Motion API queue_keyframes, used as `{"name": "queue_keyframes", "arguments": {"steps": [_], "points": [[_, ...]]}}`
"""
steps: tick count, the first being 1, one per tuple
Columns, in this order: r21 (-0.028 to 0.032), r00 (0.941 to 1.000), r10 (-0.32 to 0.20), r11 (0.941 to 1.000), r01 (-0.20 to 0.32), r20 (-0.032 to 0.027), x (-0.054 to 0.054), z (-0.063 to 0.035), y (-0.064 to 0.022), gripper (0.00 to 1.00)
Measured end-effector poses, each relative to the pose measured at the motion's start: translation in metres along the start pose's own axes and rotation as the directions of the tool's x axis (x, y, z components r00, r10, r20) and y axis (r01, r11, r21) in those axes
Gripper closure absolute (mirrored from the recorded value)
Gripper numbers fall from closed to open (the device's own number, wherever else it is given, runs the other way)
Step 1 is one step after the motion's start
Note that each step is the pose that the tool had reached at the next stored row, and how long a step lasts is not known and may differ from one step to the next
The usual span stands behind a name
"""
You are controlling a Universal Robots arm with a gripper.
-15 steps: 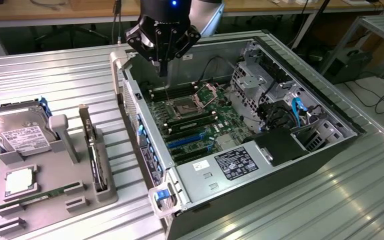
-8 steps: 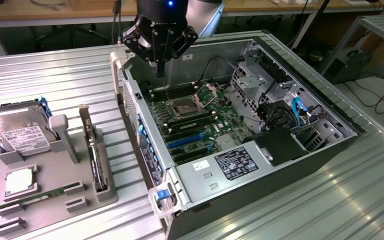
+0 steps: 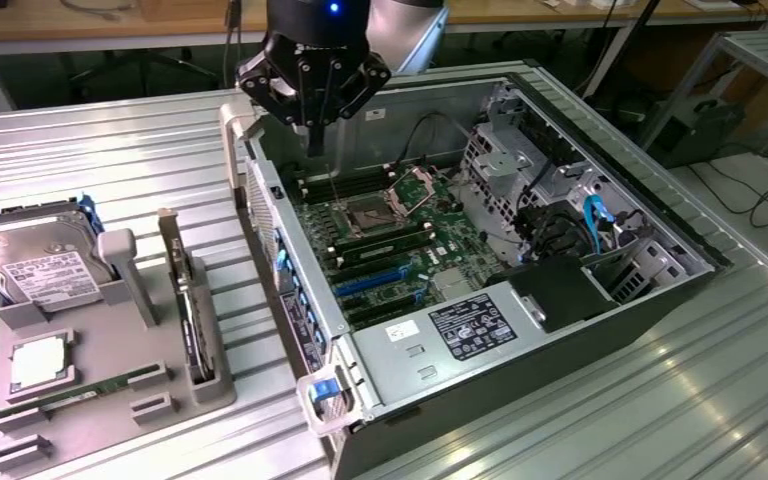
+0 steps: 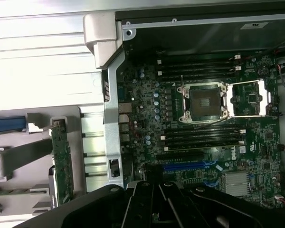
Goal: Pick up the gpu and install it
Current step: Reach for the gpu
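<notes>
The gpu (image 3: 187, 300) stands on its long edge in a slot of the grey holder (image 3: 104, 420) on the exterior view's left, with its silver bracket at the far end. In the wrist view its green circuit face (image 4: 61, 164) shows beside the case wall. My gripper (image 3: 315, 146) hangs above the far left corner of the open computer case (image 3: 651, 215), over the motherboard (image 3: 398, 240). Its fingers are shut with nothing between them. It is well apart from the gpu. The gripper's black body (image 4: 154, 190) sits over the memory slots.
In the grey holder there is also a silver hard drive (image 3: 40, 265), a CPU chip (image 3: 40, 358) and a narrow green RAM stick (image 3: 84, 390). The open CPU socket (image 4: 203, 101), memory slots, cables and the power supply (image 3: 471, 325) crowd the case. Everything rests on a ribbed metal table (image 3: 117, 150).
</notes>
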State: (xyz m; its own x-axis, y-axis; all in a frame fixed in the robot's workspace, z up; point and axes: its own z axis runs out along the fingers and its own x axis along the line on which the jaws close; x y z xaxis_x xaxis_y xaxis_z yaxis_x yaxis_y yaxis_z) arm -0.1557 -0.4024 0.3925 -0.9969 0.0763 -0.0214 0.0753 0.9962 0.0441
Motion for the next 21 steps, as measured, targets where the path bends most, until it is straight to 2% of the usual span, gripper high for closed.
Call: {"name": "queue_keyframes", "arguments": {"steps": [21], "points": [[0.0005, 1.0, 0.0, 1.0, 0.0, -0.0056, 0.0094, 0.0003, -0.0032, 0.89]]}}
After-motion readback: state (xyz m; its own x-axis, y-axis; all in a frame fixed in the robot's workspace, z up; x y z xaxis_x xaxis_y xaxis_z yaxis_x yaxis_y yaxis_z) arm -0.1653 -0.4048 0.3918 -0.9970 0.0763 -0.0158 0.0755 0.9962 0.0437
